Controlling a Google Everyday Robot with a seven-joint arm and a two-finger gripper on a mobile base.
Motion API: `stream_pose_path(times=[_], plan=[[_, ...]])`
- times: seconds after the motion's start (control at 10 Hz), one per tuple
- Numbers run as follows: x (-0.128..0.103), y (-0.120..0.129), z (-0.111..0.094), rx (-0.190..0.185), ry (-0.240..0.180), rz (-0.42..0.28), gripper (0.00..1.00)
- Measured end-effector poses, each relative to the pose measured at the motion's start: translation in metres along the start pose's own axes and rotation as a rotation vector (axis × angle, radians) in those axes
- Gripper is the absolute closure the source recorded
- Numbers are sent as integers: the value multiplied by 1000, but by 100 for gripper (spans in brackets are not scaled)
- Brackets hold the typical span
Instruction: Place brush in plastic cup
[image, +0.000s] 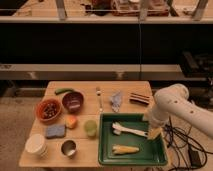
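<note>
My gripper (154, 132) hangs over the right side of the green tray (159, 156), its fingers apart and clamped on nothing. The brush (128, 130) lies flat in that tray, bristle head to the left and handle running right, ending just beside my gripper; I cannot tell if they touch. A corn cob (125, 149) lies in the tray nearer than the brush. The plastic cup (90, 128) stands upright on the wooden table (107, 90), just left of the tray, with a metal cup (68, 148) nearer and further left.
</note>
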Motion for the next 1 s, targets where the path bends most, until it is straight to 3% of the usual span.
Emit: stream_pose_path(times=[0.2, 0.4, 0.8, 1.0], plan=[[-15, 6, 12, -2, -56, -55, 35], [-41, 4, 26, 4, -83, -121, 35], [-42, -14, 63, 19, -62, -134, 35], [-35, -35, 75, 51, -39, -115, 35]])
